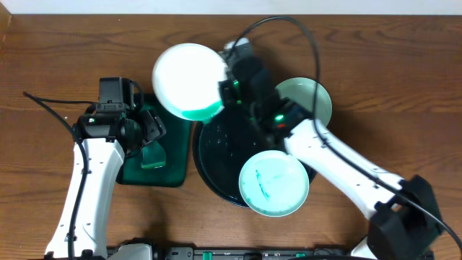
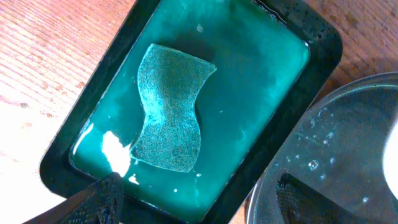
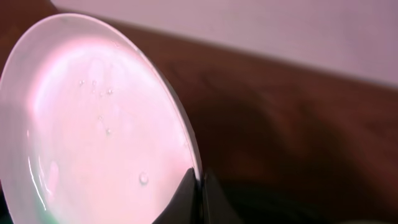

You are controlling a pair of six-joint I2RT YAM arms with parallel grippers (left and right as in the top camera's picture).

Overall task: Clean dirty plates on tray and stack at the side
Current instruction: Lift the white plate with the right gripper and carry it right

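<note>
Clamps white plate (image 1: pixel 189 81) by its rim in right gripper (image 1: pixel 229 90), upper centre of frame, above black tray's (image 1: pixel 216 144) left rim. Holds left gripper (image 2: pixel 194 196) spread wide, empty, over sponge (image 2: pixel 169 112) in green tray (image 2: pixel 323 37). Smeared plate (image 1: pixel 274 183) low on black tray.

From above, the right arm (image 1: pixel 339 155) lies across the black tray (image 1: pixel 213 148) and covers one edge of the far plate (image 1: pixel 314 94). The left gripper (image 1: pixel 148 130) hides part of the green tray (image 1: pixel 175 173). In the right wrist view, the white plate (image 3: pixel 93 124) runs off the left and bottom edges.
</note>
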